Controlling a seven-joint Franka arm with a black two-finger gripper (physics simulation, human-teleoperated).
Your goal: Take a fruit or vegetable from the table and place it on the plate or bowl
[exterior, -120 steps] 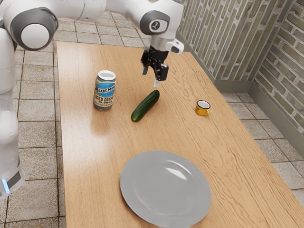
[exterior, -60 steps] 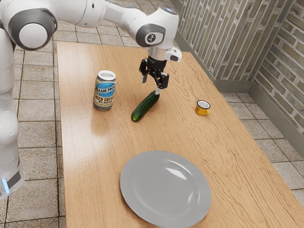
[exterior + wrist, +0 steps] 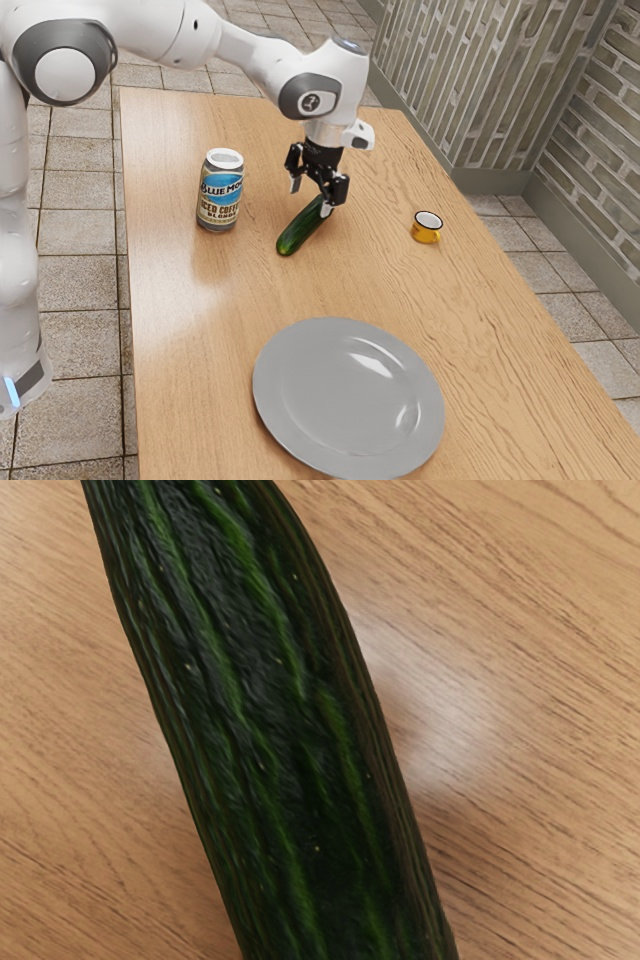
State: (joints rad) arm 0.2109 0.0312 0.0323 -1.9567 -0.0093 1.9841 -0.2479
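Just under the hand (image 3: 318, 192), whose fingers stand apart with nothing gripped, the cucumber (image 3: 302, 226) lies flat on the bench (image 3: 480, 300), its far end nearest them, its long axis crossing their gap.

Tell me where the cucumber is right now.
The cucumber lies on the table, between the can toward the exterior view's left and the yellow cup toward its right, its far end under the end effector.

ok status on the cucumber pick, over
Black gripper open, down at far end of dark green cucumber. Cucumber flat on wooden table. Nothing between it and round grey plate.
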